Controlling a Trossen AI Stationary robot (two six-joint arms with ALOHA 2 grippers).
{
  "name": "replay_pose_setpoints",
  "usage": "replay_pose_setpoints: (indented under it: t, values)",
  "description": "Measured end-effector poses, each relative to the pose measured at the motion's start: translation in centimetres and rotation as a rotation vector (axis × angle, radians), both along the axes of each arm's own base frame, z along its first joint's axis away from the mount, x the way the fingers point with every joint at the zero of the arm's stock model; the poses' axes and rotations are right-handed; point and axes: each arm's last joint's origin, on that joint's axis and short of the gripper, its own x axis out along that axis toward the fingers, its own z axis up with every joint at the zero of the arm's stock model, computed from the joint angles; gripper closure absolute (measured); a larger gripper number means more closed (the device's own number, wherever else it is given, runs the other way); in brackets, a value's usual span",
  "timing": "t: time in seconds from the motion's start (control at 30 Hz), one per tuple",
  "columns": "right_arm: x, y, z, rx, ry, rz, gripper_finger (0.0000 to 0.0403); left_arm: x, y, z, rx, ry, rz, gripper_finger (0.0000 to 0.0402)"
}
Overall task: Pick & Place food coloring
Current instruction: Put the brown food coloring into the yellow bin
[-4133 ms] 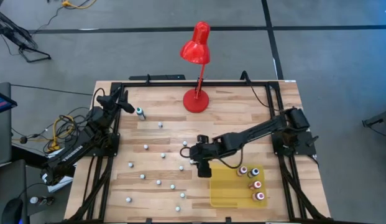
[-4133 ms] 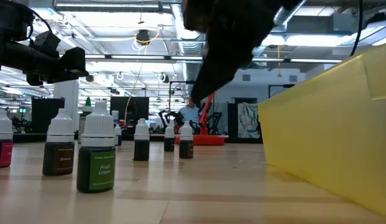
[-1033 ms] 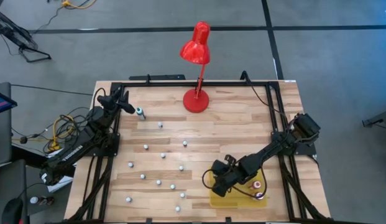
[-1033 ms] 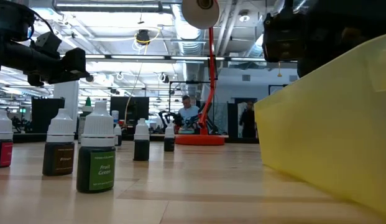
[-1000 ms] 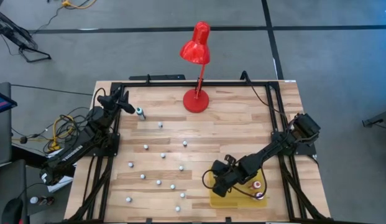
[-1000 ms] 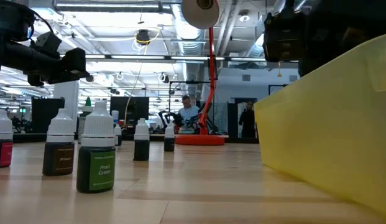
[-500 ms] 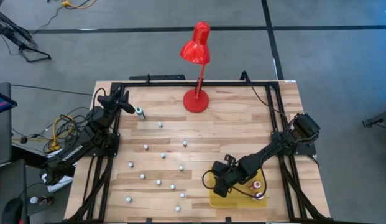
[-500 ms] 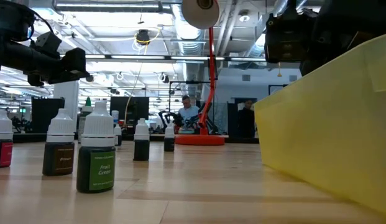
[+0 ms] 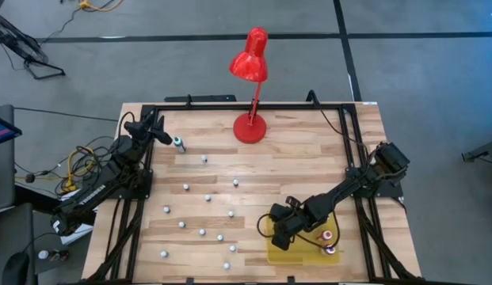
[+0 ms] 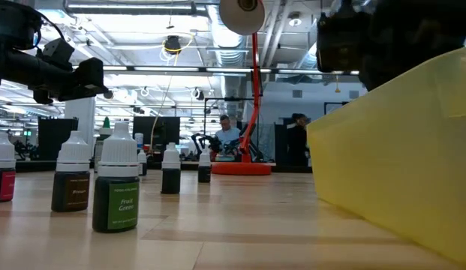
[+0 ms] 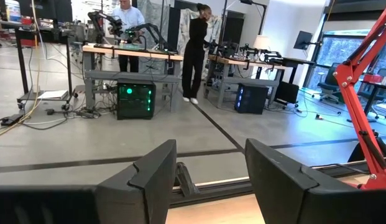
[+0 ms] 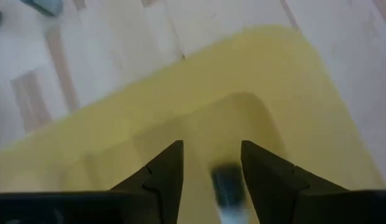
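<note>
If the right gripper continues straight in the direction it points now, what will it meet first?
Most likely the small bottle seen between its jaws, then the floor of the yellow bin. The right gripper points down into the bin; whether the bottle is still falling or already resting is unclear.

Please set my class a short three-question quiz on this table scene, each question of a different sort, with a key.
1. True or false: the right hand is over the yellow bin.
2. What is between the fingers of the left hand? A) nothing B) a bottle C) a white ball
3. Fill in: the lamp standing on the table is coloured ____.

Key: 1 true; 2 A; 3 red.
</note>
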Motion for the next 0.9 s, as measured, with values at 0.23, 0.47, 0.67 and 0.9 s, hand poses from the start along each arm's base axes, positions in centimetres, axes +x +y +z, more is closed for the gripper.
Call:
replay_pose_setpoints:
  t: [0.23,0.47,0.67,0.9]
  values:
    - [0.2,-0.9,2.7,0.016,-0.063,0.010,0.0248,0.0,0.0,0.0,0.000,0.000,0.000,0.0217]
    - [-0.8,-2.0,5.1,0.062,-0.040,0.050,0.0260,0.0,0.0,0.0,0.000,0.000,0.000,0.0217]
    - [-1.3,-1.9,5.5,0.137,0.003,0.096,0.0253,0.0,0.0,0.0,0.000,0.000,0.000,0.0217]
    - [-0.8,-1.6,6.1,0.179,-0.045,0.112,0.0223,0.0,0.0,0.0,0.000,0.000,0.000,0.0217]
